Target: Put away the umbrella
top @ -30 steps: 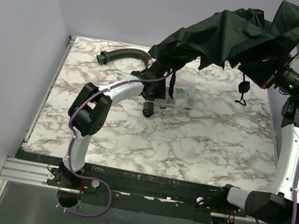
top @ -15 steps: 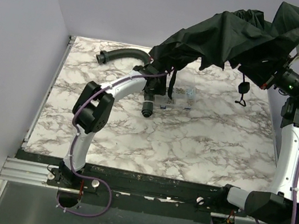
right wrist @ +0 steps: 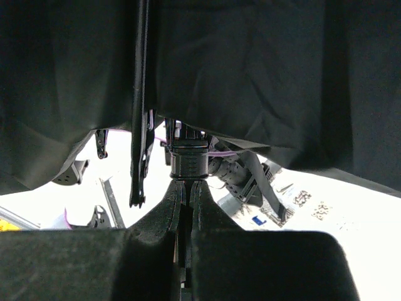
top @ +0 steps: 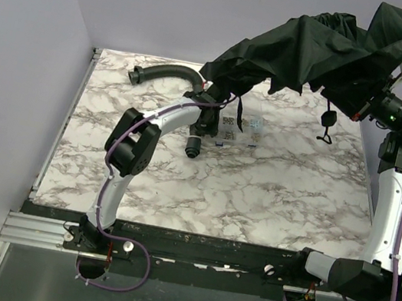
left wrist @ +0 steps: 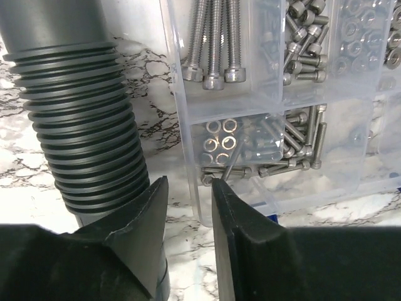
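The umbrella (top: 321, 43) hangs high over the table's back right, its black canopy spread and drooping to the left. A loop strap (top: 328, 120) dangles below it. My right gripper (right wrist: 187, 188) is shut on the umbrella's thin shaft just under a black collar (right wrist: 188, 164); the canopy (right wrist: 250, 75) fills the view above. My left gripper (left wrist: 188, 185) is low under the canopy's left edge. Its jaws stand open with a narrow gap, and the corner of a clear screw box (left wrist: 276, 106) lies between the tips. It holds nothing of the umbrella.
A black ribbed curved hose (top: 164, 74) lies at the back left; its ribbed end (left wrist: 81, 132) is right beside my left finger. The clear organizer box (top: 245, 127) of screws and washers sits mid-table under the canopy. Walls close in the table's left and back.
My left gripper has come down a little toward the hose and box, and its jaws have narrowed. The right arm and the umbrella have stayed put.
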Controlling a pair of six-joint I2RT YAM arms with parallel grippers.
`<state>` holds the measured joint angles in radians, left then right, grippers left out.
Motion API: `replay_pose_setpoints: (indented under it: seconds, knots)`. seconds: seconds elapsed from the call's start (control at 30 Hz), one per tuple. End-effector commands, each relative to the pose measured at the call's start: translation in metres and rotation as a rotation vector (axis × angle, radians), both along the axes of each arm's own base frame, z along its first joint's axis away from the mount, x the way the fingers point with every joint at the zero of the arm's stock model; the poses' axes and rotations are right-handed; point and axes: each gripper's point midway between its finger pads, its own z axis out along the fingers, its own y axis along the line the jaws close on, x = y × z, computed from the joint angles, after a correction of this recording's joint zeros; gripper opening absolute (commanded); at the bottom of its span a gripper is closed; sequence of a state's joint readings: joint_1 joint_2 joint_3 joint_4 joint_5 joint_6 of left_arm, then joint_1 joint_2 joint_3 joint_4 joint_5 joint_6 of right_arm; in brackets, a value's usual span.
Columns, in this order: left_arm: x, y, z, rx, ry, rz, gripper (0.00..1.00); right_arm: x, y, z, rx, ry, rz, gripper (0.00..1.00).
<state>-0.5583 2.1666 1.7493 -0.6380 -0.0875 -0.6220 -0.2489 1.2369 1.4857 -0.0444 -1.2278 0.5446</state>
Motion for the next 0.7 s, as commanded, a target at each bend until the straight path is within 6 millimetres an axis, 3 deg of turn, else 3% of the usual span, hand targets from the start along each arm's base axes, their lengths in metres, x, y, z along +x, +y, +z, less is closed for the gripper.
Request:
replay_pose_setpoints:
  seconds: [0.0,0.1,0.17,0.2,0.37,0.67]
  knots:
    - [-0.008,0.000,-0.010,0.035,0.032,-0.031,0.28,-0.013,0.002,0.016,-0.024,-0.091,0.013,0.00]
    - [-0.010,-0.007,-0.010,0.043,0.037,-0.058,0.20,-0.015,0.003,0.018,-0.025,-0.093,0.017,0.00]
    - [-0.013,-0.012,-0.009,0.039,0.041,-0.085,0.04,-0.015,0.003,0.018,-0.026,-0.095,0.018,0.00]
    - [-0.015,-0.015,-0.008,0.030,0.042,-0.097,0.00,-0.016,0.003,0.018,-0.026,-0.094,0.020,0.00]
    - [-0.032,-0.049,0.004,-0.030,0.020,-0.202,0.00,-0.018,0.003,0.018,-0.027,-0.095,0.025,0.00]
    - [-0.084,-0.158,0.025,-0.207,0.047,-0.359,0.00,-0.020,0.003,0.017,-0.027,-0.096,0.022,0.00]
